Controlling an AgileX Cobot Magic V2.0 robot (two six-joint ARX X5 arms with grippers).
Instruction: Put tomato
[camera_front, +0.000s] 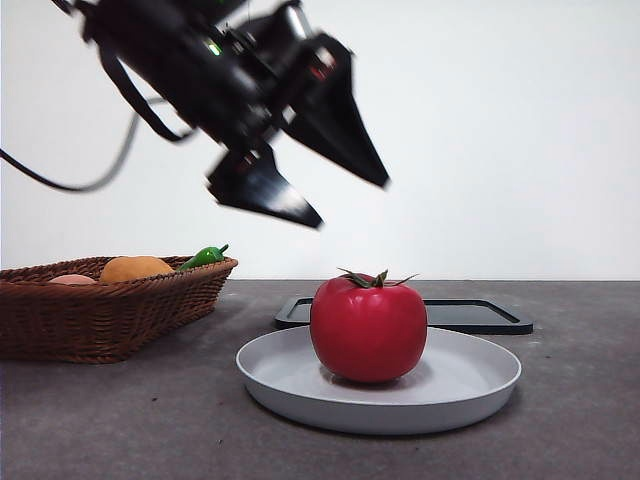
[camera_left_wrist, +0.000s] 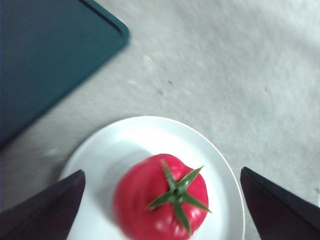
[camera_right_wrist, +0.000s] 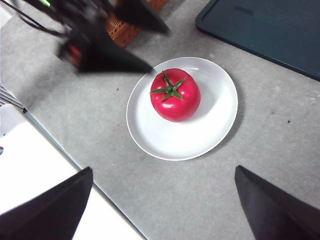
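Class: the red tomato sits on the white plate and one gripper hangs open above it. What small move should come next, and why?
Probably lift the left gripper further up and away: the glossy red tomato already rests upright on the round white plate, the jaws are open and touch nothing, and the right gripper waits high, also open.

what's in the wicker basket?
In the wicker basket the front view shows an orange fruit, a green pepper and a pale rounded thing just above the rim. The basket's side hides anything lower. The tomato sits on the white plate.
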